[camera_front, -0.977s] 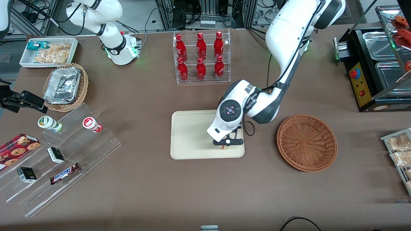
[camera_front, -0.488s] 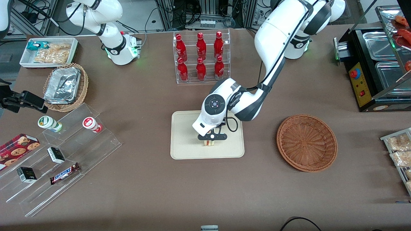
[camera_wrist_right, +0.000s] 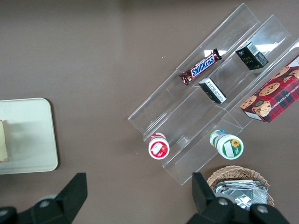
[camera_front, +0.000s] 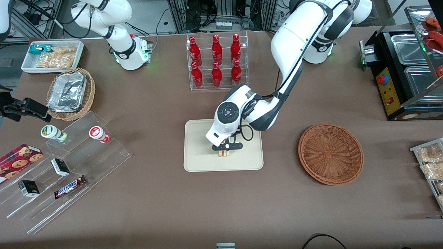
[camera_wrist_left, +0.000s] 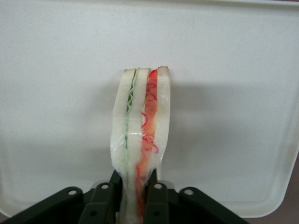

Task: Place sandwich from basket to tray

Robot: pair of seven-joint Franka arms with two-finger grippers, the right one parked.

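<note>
My hand hung over the middle of the tray, clenched on the sandwich. In my wrist camera the two dark fingers pinched the wedge from either side near one end, and the bread ran out from them on edge, with a green layer and a red layer showing between the pale slices. The cream floor of the tray filled the view under it, and a soft shadow lay just beside the bread; I could not tell whether the sandwich touched the tray or hung just above it.

The basket sat on the desk well apart from the tray, toward my arm's end, with nothing in it. A clear rack of red bottles stood farther from the front camera than the tray. From the parked arm's wrist camera one end of the tray showed, with a pale edge of the sandwich on that side.
</note>
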